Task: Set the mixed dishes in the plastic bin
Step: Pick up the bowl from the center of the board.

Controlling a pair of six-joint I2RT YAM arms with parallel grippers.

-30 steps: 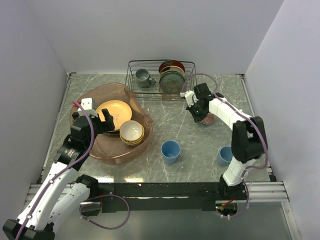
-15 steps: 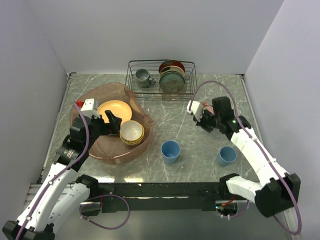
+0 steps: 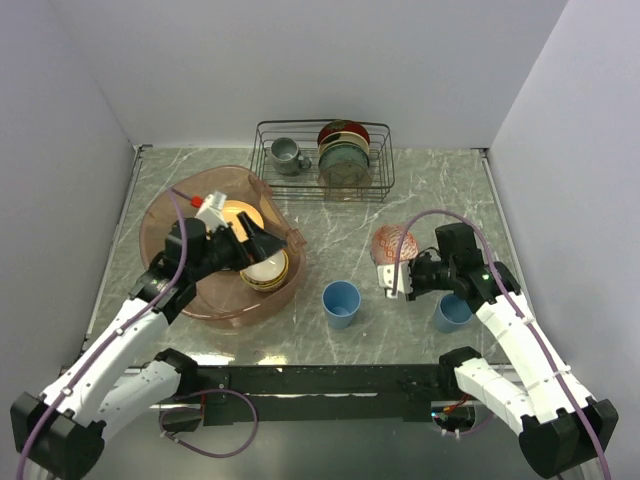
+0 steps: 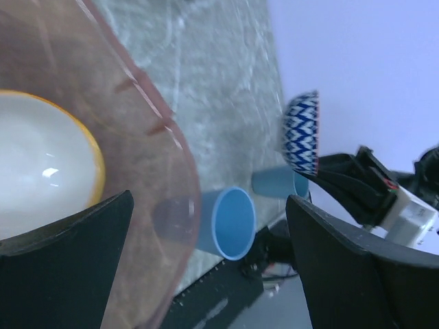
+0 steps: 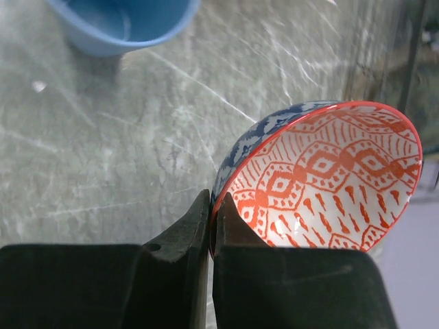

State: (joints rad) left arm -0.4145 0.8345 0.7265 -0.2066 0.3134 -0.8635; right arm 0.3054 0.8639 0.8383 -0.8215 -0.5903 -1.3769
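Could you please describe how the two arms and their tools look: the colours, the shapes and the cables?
The left arm and the right arm have white shells with black joints, and a thin purple cable loops along each. The left tool and the right tool each have two flat black fingers on a black body with a white block.

Soft, even overhead light keeps the top view bright, with faint shadows beside the cups [image 3: 341, 300], pale glare on the table [image 3: 350, 240]'s near edge and a glint in the cream bowl [image 4: 34, 151], while the close fingers [image 4: 62, 233] look dark and blurred.
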